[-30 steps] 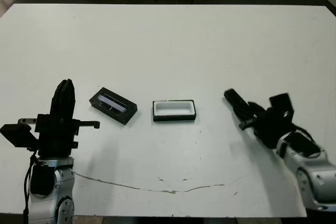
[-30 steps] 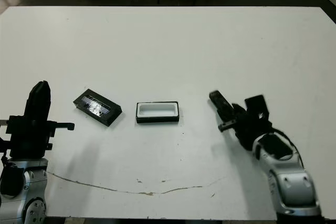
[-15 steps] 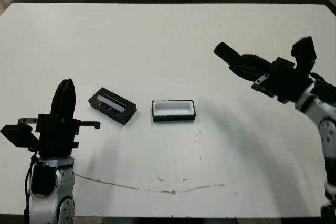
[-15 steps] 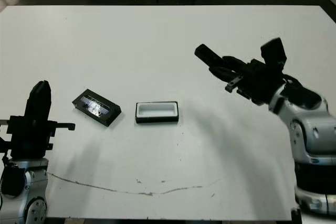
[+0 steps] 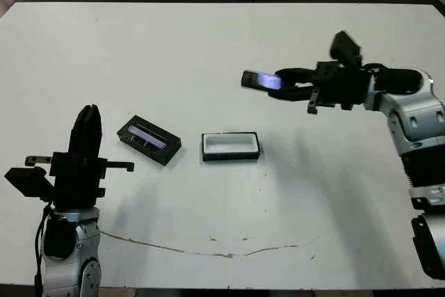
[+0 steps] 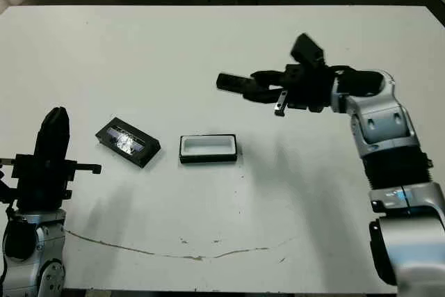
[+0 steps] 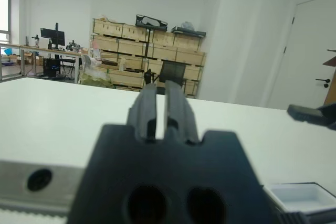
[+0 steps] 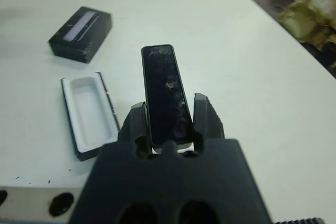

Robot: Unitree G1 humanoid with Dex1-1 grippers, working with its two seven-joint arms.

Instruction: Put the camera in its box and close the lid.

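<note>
R gripper (image 8: 167,124) is clamped on the camera (image 8: 165,93), one finger on each long side; most of the bar sticks out past the fingertips. In the head views the R arm reaches in from the right, holding the camera (image 5: 259,79) in the air above the table (image 5: 208,46), beyond and a bit right of the box (image 5: 230,146). A purplish-blue glint shows on the camera's face.

Box sits open on the table near the middle, white lining up, nothing in it. Lid (image 5: 149,139) lies just beside the box on the robot's left, not touching, skewed at an angle, bluish strip on top.

L gripper (image 7: 161,106) is held pointing forward and slightly up over the near-left part of the table, well apart from lid and box. Its fingers (image 7: 147,108) stand close together w/ only a thin gap, nothing between them.
</note>
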